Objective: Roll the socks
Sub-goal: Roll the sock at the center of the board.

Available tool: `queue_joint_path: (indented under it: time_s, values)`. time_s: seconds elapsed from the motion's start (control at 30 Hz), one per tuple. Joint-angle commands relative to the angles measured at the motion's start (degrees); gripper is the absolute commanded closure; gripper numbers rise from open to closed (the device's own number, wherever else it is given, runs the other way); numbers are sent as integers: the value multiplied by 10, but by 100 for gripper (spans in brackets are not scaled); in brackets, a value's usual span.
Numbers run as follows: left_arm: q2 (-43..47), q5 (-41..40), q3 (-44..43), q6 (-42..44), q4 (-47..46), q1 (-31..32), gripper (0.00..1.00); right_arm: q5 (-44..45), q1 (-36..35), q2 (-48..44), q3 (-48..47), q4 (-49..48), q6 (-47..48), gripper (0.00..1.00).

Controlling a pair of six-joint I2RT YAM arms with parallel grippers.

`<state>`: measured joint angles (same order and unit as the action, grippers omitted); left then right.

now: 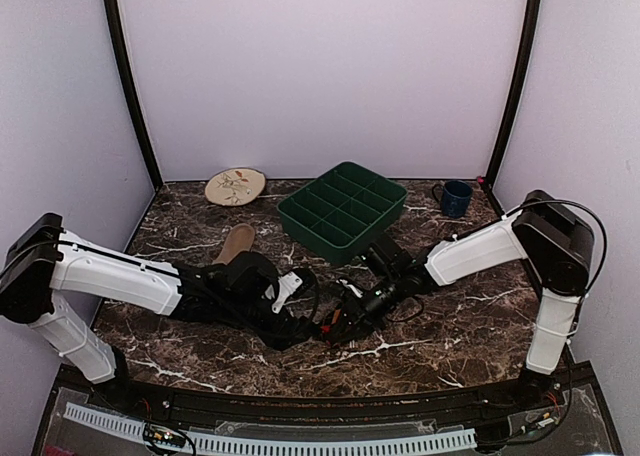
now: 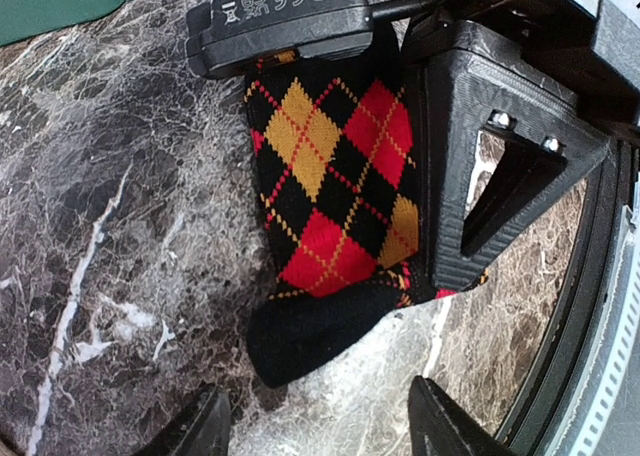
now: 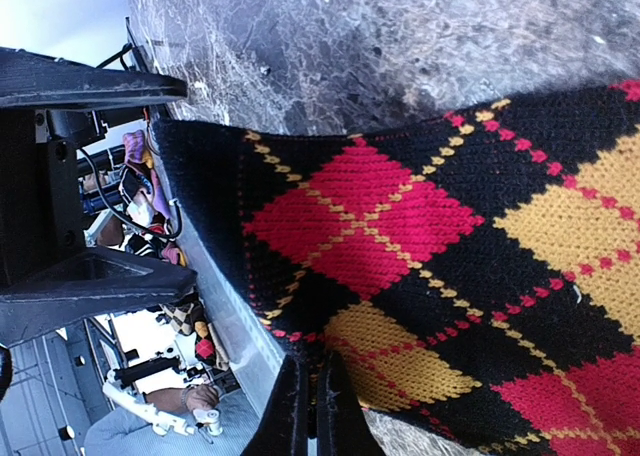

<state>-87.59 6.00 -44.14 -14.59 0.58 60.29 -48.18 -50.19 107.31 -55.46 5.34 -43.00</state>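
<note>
The black argyle sock [image 2: 335, 201] is held partly up off the marble table by my right gripper, its plain black toe [image 2: 300, 341] pointing at my left gripper. My left gripper [image 2: 325, 431] is open and empty, its fingertips just short of the toe on either side. My right gripper [image 3: 310, 406] is shut on the sock's edge [image 3: 420, 246]; it shows in the left wrist view [image 2: 500, 156] over the sock's right side. In the top view both grippers, left [image 1: 303, 328] and right [image 1: 347, 319], meet near the table's front centre. The tan sock [image 1: 236, 243] lies behind my left arm, partly hidden.
A green compartment tray [image 1: 343, 211] stands at the back centre. A beige plate with a leaf drawing [image 1: 236, 186] sits at the back left and a blue mug [image 1: 456, 197] at the back right. The table's front rail [image 1: 300, 404] is close to the grippers.
</note>
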Motion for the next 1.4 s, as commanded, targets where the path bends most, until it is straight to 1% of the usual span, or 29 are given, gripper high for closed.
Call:
queue_joint_path:
  time_s: [0.0, 0.23, 0.53, 0.77, 1.37]
  values:
    - [-11, -10, -9, -5, -22, 2, 37, -21, 5, 12, 8, -22, -11, 100]
    - [-43, -22, -44, 3, -14, 2, 37, -25, 6, 14, 15, -22, -15, 100]
    - [-86, -15, -81, 12, 2, 2, 38, -31, 10, 13, 18, -30, -25, 100]
    - [-78, -20, -75, 7, 3, 2, 38, -36, 16, 6, 21, -30, -26, 100]
    - [-141, -11, -124, 29, 22, 2, 39, -40, 18, 8, 18, -13, -17, 100]
